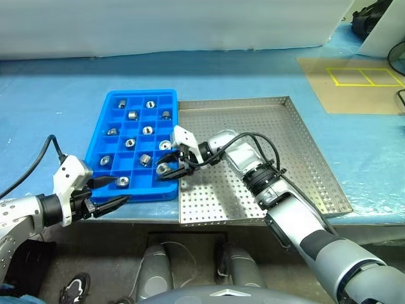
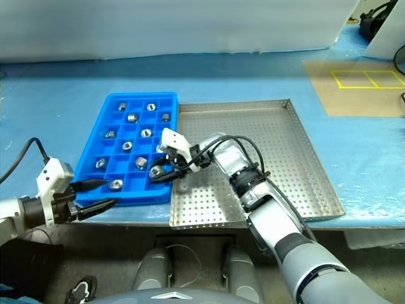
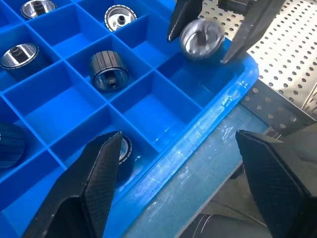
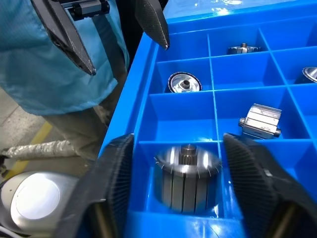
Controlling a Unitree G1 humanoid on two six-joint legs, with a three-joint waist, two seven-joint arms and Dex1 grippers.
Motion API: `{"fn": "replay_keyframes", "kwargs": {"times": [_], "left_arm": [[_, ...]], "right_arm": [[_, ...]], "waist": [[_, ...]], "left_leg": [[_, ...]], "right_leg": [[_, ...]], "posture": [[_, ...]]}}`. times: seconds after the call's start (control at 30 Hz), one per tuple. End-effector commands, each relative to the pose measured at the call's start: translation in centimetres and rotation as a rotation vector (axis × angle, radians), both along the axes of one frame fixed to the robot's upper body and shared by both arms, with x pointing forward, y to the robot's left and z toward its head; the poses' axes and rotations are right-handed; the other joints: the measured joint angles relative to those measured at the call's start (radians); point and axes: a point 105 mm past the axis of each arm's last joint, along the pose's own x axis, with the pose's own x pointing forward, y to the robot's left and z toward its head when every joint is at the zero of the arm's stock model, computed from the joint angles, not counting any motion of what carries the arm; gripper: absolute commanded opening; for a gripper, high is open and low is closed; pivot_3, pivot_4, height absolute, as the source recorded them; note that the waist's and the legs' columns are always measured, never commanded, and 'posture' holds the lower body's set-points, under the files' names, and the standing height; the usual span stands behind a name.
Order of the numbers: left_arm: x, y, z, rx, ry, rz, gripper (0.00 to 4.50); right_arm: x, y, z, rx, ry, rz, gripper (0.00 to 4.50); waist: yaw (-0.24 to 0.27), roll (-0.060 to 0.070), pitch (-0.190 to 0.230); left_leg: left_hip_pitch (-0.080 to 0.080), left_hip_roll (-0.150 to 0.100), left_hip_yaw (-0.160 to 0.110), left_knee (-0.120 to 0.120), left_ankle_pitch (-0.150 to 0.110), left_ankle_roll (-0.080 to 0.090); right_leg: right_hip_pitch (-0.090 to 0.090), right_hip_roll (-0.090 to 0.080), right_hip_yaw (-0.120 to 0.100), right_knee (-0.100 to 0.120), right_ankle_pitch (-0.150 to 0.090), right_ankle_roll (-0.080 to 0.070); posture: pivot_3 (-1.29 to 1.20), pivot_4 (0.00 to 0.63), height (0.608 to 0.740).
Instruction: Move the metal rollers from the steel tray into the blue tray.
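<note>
roller [image 4: 187, 174] between my right fingers [image 4: 115, 183] blurred, lower edge in view. roller [image 3: 121, 148] beside my left finger [image 3: 94, 183] half hidden by it. steel tray [image 1: 316, 152] near side covered by my right arm.

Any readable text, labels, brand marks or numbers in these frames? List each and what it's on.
None readable.
Blue tray: no lettering on its walls or cells.
Steel tray: perforated metal, no stamp or label visible.
Metal rollers: bare metal, no markings legible.
Left gripper and right gripper: no legible print on the housings.
Brown mat beyond the trays: yellow rectangle outlines, a marking and not text.
</note>
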Motion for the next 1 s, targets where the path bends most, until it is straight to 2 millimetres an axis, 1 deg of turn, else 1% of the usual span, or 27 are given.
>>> {"fn": "replay_keyframes", "kwargs": {"times": [0.03,0.1,0.2,0.3,0.4,0.47,0.53,0.57,0.63,0.7,0.83,0.93,1.0], "left_arm": [[0.2,-0.4,1.1,-0.002,-0.044,-0.015,3.89],[0.4,-0.6,1.2,-0.005,-0.049,-0.025,3.89],[0.9,-0.9,1.5,-0.015,-0.060,-0.038,3.89],[1.3,-1.3,1.6,-0.022,-0.066,-0.054,3.89],[1.9,-1.9,1.7,-0.035,-0.076,-0.075,3.89],[2.6,-2.5,1.9,-0.048,-0.095,-0.087,3.89],[3.4,-3.1,2.2,-0.066,-0.119,-0.092,3.89],[3.8,-3.4,2.4,-0.070,-0.132,-0.095,3.89],[5.2,-3.5,3.0,-0.089,-0.178,-0.061,3.89],[6.4,-3.8,3.7,-0.115,-0.210,-0.048,3.89],[6.9,-5.1,4.4,-0.148,-0.219,-0.116,3.89],[7.5,-6.1,4.6,-0.168,-0.227,-0.143,3.89],[7.9,-6.8,4.7,-0.181,-0.234,-0.161,3.89]], "right_arm": [[0.5,0.4,1.4,0.019,-0.006,-0.015,3.65],[0.4,0.2,2.2,0.044,0.002,-0.006,3.65],[1.0,-0.1,3.4,0.082,-0.030,-0.049,3.65],[1.4,-0.9,4.8,0.123,-0.043,-0.080,3.65],[1.7,-2.4,6.5,0.166,-0.068,-0.114,3.65],[2.5,-3.6,6.9,0.173,-0.128,-0.182,3.65],[3.9,-4.7,7.5,0.205,-0.179,-0.298,3.65],[4.5,-5.1,7.9,0.222,-0.182,-0.354,3.65],[5.6,-6.2,8.7,0.271,-0.173,-0.454,3.65],[5.8,-7.3,8.9,0.290,-0.161,-0.502,3.65],[5.1,-9.4,7.6,0.249,-0.152,-0.522,3.65],[5.1,-10.2,6.6,0.218,-0.148,-0.553,3.65],[5.5,-10.3,6.4,0.220,-0.146,-0.594,3.65]], "waist": [[0.000,0.000,0.000],[-0.001,0.000,0.000],[-0.001,0.000,0.000],[-0.001,0.000,0.000],[-0.001,0.000,0.000],[-0.001,0.000,0.000],[-0.003,-0.001,0.000],[-0.005,-0.001,0.000],[-0.008,-0.001,0.000],[-0.009,-0.001,0.000],[-0.009,-0.001,-0.001],[-0.012,-0.001,-0.001],[-0.015,-0.001,-0.001]], "left_leg": [[0.000,0.000,0.000,0.000,0.000,0.000],[0.000,0.000,0.000,0.000,0.000,0.000],[0.000,0.000,0.000,0.000,0.000,-0.001],[0.000,0.000,0.000,0.000,0.000,-0.001],[0.000,-0.001,0.000,0.000,0.000,-0.001],[0.000,-0.001,0.000,0.000,0.001,-0.001],[0.001,-0.001,0.000,0.000,0.001,-0.001],[0.001,-0.001,0.000,0.001,0.001,-0.001],[0.001,-0.001,0.000,0.001,0.001,-0.002],[0.001,-0.001,0.000,0.001,0.002,-0.003],[0.001,-0.001,0.000,0.001,0.003,-0.005],[0.000,-0.001,0.000,0.001,0.003,-0.005],[0.001,-0.001,0.000,0.001,0.003,-0.005]], "right_leg": [[0.000,0.000,0.000,0.000,0.000,0.000],[0.000,0.000,0.000,0.000,0.000,0.000],[0.000,0.000,0.000,0.000,0.000,0.000],[0.000,0.000,0.000,0.001,0.000,0.000],[0.000,0.000,0.000,0.000,0.000,0.000],[0.000,0.000,0.000,0.000,0.000,0.000],[0.000,0.000,0.000,0.001,0.000,0.000],[0.000,0.000,0.000,0.001,0.000,0.000],[0.000,0.000,0.000,0.002,0.000,0.000],[0.000,0.001,0.001,0.003,0.000,-0.001],[0.000,0.002,0.001,0.002,0.001,-0.001],[0.000,0.003,0.001,0.001,0.001,-0.001],[0.000,0.003,0.001,0.002,0.001,-0.001]], "posture": [[0.02,0.150,0.740],[0.01,0.150,0.740],[-0.01,0.150,0.740],[-0.03,0.150,0.740],[-0.04,0.150,0.740],[-0.06,0.150,0.740],[-0.08,0.150,0.740],[-0.08,0.150,0.740],[-0.10,0.150,0.740],[-0.12,0.150,0.740],[-0.15,0.150,0.740],[-0.16,0.150,0.740],[-0.18,0.150,0.740]]}}
